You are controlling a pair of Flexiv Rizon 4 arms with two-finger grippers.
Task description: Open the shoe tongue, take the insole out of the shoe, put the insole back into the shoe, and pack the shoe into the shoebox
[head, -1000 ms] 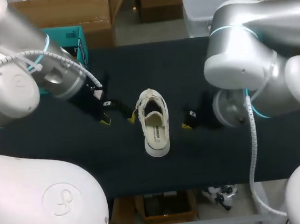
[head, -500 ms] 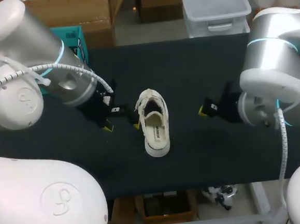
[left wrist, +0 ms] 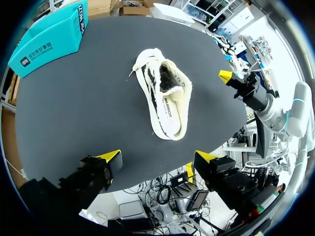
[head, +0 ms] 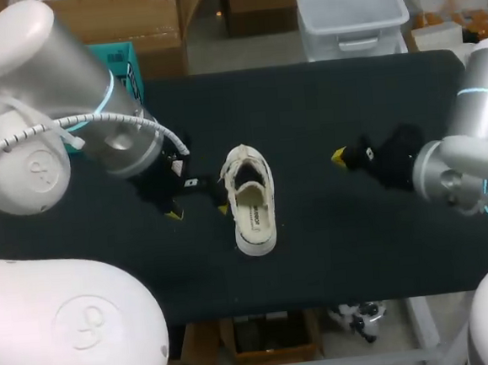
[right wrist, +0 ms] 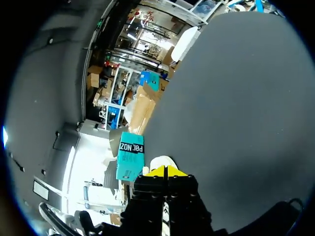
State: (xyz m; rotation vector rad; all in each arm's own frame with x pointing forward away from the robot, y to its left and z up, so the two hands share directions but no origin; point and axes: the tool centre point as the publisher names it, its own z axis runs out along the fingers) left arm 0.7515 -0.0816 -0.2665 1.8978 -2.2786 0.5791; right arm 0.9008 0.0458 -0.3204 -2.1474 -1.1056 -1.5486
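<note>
A cream-white shoe (head: 250, 200) lies at the middle of the black table, its opening up and the insole (head: 252, 221) inside it. My left gripper (head: 198, 206) is open just left of the shoe, one yellow tip close to the shoe's side. In the left wrist view the shoe (left wrist: 165, 98) lies ahead of the wide-open left gripper (left wrist: 157, 158). My right gripper (head: 338, 156) is shut and empty, well to the right of the shoe. Its joined tips (right wrist: 167, 172) point toward the shoe's white toe (right wrist: 160, 162). The teal shoebox (head: 123, 67) stands at the far left.
The black tabletop (head: 334, 251) spreads out on both sides of the shoe. Its front edge (head: 321, 305) runs a short way below the shoe's heel in the head view.
My right arm has pulled away from the shoe to the right, its gripper still shut. The left arm has shifted slightly and stays beside the shoe.
</note>
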